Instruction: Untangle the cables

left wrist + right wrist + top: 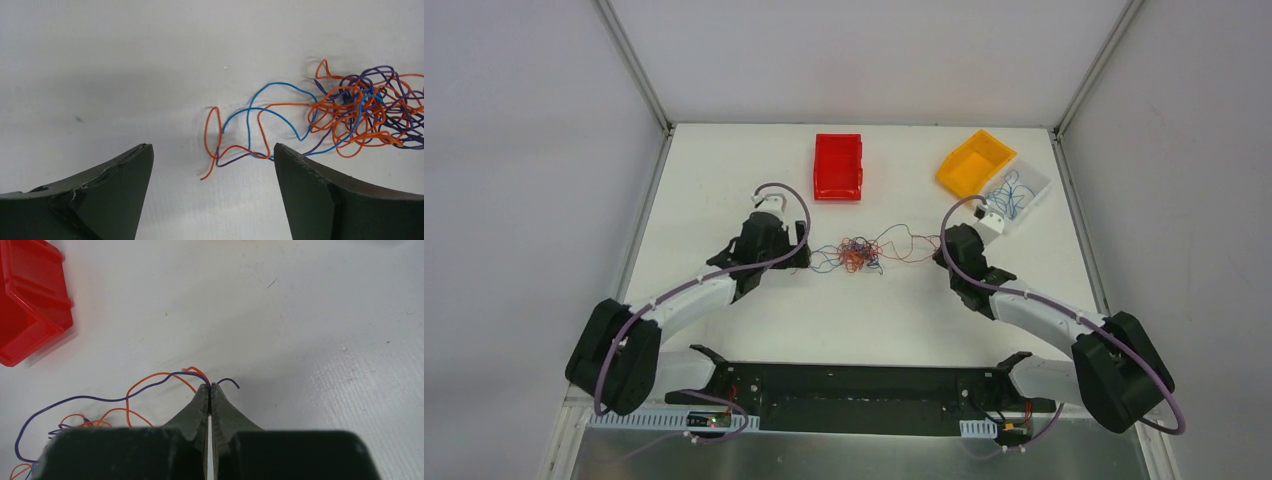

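Note:
The cables (860,256) lie as a tangle of thin orange, blue and purple wires at mid-table, between the two arms. My left gripper (806,262) sits at the tangle's left side. In the left wrist view it (212,147) is open, with loose orange, blue and purple wire ends (235,150) on the table just ahead of the jaws and the main knot (360,107) off to the right. My right gripper (210,385) is shut on a purple cable (107,400) near its end. The short tip pokes out to the right. An orange cable (131,390) loops beside the fingers.
A red bin (837,166) stands behind the tangle. A yellow bin (975,162) leans at the back right, next to a white bin (1036,190) holding a few blue wires. Walls close in the table on three sides.

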